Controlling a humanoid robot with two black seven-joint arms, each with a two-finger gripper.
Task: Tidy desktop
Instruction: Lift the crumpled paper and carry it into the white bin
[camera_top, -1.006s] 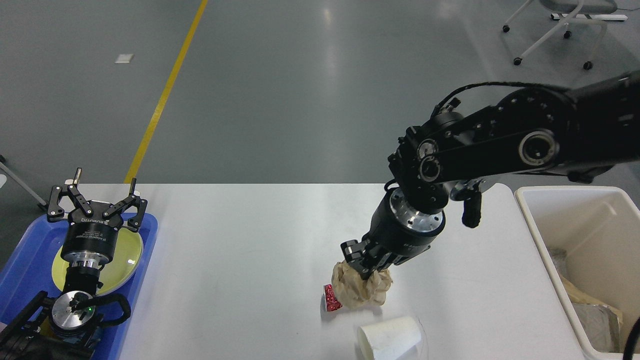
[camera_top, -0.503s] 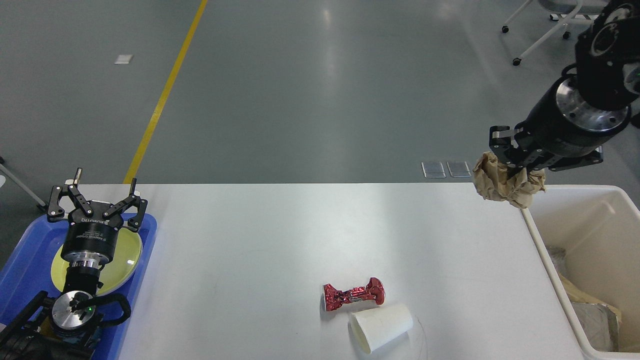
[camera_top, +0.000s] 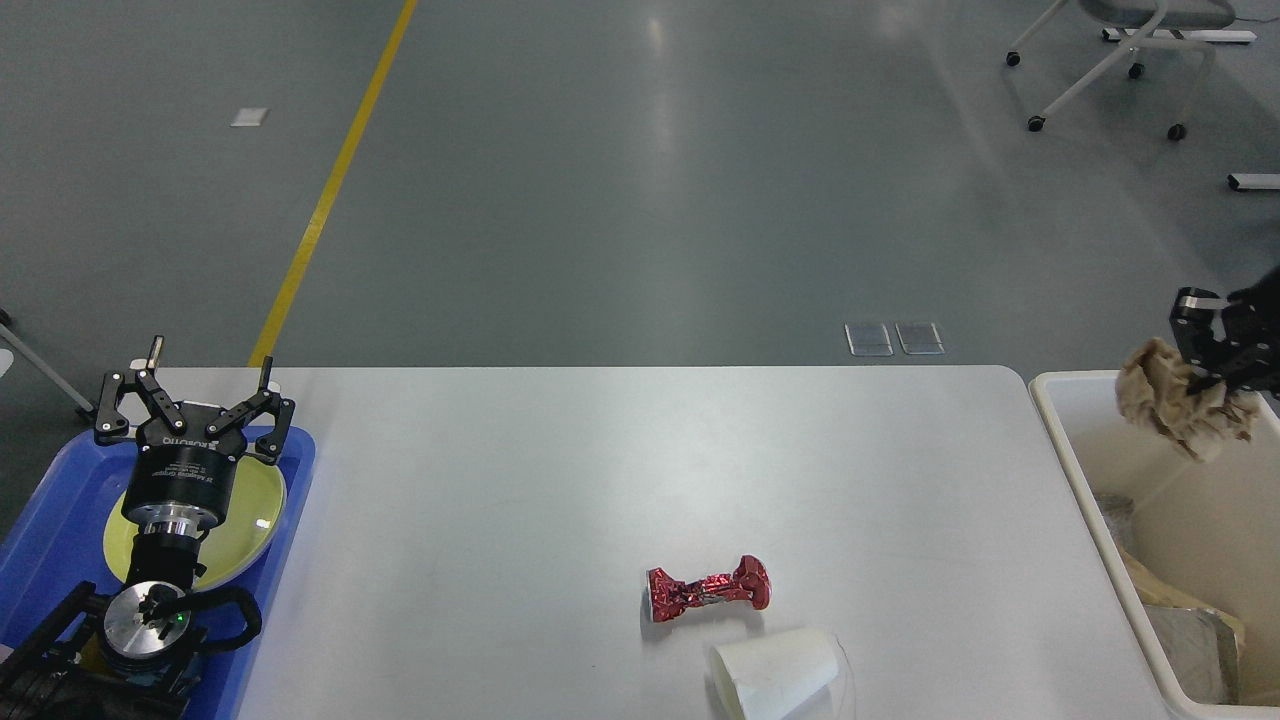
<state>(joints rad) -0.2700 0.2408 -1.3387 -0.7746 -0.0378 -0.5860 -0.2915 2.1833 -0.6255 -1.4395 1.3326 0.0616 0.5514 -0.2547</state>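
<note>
The white desktop fills the lower view. On it, near the front, lie a crushed red foil wrapper and a white paper cup on its side. At the right edge my right gripper is shut on a crumpled brown paper ball, which hangs above the cream-white bin. My left gripper stands open and empty at the far left, above a yellow-green plate in the blue tray.
The bin beside the table's right end holds brown and grey crumpled waste. Beyond the table is grey floor with a yellow line and a wheeled chair base at the back right.
My right arm swung right with the paper ball, from over the table's right corner to above the bin. The white cup rolled slightly toward the front. The left arm stayed still.
</note>
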